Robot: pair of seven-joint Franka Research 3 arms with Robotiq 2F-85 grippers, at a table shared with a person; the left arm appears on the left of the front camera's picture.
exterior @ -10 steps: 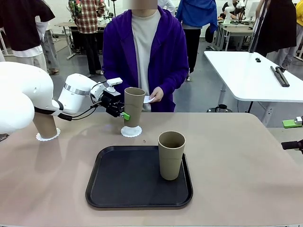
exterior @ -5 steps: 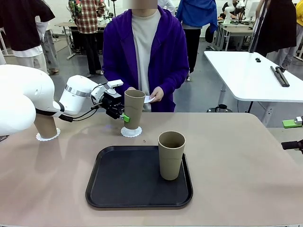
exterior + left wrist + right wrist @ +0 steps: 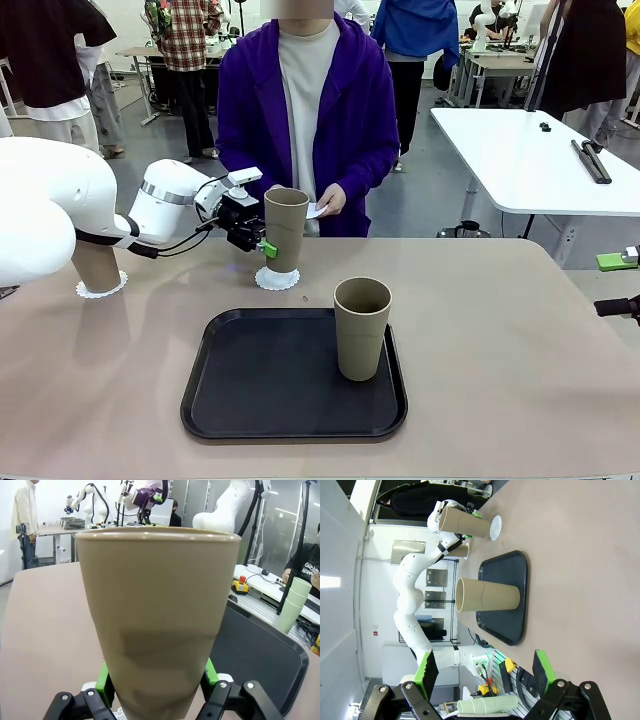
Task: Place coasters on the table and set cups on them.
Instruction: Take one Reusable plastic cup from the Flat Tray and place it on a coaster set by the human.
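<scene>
The left pincer (image 3: 268, 244) grips a tan cup (image 3: 285, 220) upright over a white doily (image 3: 277, 280) on the beige surface (image 3: 500, 350); the right pincer (image 3: 485, 672) gapes wide, holding nothing.

Three cups in all: the left cup (image 3: 97, 270) at the frame's left edge, the middle cup (image 3: 285, 225) at upper centre, and the tray cup (image 3: 362, 330) just right of centre. Two coasters lie on the beige counter (image 3: 520, 380) — the left coaster (image 3: 90, 293) and the centre coaster (image 3: 277, 282). One black tray (image 3: 260, 380) sits at lower centre. There are two tools — the left tool (image 3: 265, 243) in the front view, and the right tool (image 3: 485, 672) at the bottom of its own wrist view. One person's hand (image 3: 330, 200) holds one small white piece (image 3: 314, 211), too small to identify. One white counter (image 3: 520, 160) stands at upper right.
</scene>
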